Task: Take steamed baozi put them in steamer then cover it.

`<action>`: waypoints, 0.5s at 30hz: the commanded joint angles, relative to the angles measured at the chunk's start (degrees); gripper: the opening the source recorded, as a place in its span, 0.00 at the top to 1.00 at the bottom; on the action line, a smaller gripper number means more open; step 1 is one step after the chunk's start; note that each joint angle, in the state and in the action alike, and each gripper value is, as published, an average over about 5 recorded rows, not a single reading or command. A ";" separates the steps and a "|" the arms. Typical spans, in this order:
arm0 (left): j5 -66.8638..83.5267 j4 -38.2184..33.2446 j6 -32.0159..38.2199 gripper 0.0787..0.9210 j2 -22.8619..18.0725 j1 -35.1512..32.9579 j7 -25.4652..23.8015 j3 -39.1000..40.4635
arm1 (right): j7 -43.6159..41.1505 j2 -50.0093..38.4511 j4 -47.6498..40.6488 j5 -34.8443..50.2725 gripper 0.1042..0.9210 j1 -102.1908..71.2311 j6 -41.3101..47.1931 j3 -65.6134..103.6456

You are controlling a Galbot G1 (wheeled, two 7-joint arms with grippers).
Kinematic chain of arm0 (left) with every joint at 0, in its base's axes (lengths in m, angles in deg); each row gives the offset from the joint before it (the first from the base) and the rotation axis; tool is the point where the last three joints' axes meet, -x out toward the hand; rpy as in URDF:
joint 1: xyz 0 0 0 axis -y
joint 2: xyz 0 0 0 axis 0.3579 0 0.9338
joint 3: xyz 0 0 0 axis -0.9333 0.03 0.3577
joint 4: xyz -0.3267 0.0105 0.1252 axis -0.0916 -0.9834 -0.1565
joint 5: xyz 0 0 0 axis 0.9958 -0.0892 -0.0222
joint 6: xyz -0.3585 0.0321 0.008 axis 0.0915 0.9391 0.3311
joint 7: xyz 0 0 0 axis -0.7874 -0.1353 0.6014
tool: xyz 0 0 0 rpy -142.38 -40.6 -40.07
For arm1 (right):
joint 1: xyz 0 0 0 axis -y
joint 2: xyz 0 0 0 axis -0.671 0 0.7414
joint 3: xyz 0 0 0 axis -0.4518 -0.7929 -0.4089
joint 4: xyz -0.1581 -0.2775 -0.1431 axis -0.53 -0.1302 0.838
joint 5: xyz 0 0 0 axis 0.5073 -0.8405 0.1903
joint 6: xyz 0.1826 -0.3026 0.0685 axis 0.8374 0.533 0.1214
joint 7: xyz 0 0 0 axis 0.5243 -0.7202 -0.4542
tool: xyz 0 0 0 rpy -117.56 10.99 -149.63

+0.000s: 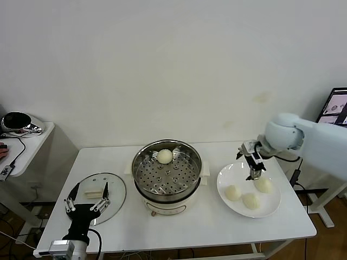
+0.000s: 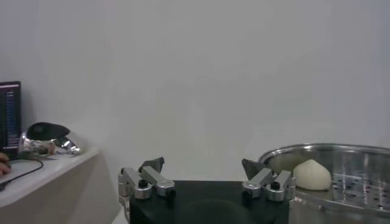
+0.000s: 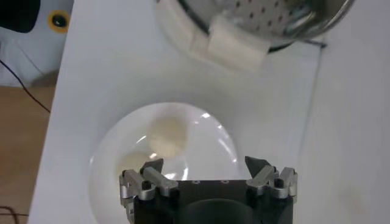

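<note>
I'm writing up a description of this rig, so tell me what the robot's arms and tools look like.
The right arm has a smooth, rounded, pale grey-white shell. The right tool is small, black with silver metal parts. The left tool has a black block body and silver metal linkages ending in dark pointed tips, on a black wrist with a dark cable looping beside it. No markings are visible.

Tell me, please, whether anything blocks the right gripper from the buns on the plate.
Nothing visible does: the open right gripper hangs directly over the plate, with three baozi lying uncovered below.
</note>
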 commanded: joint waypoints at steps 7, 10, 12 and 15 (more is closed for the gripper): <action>-0.27 0.36 0.16 0.12 -0.39 -0.39 0.00 -0.42 | -0.08 2.15 -8.76 -8.45 0.12 -19.12 -3.04 12.40; -0.36 0.34 0.22 0.12 -0.51 -0.38 0.04 -0.52 | 0.76 4.22 -10.59 -8.66 0.12 -21.41 -3.14 14.19; -0.49 0.27 0.22 0.12 -0.59 -0.33 0.07 -0.52 | 1.18 5.51 -11.81 -8.85 0.12 -22.72 -3.30 15.19; -0.68 0.11 0.22 0.12 -0.68 -0.35 0.07 -0.49 | 1.79 7.41 -13.54 -9.19 0.12 -24.48 -3.83 16.54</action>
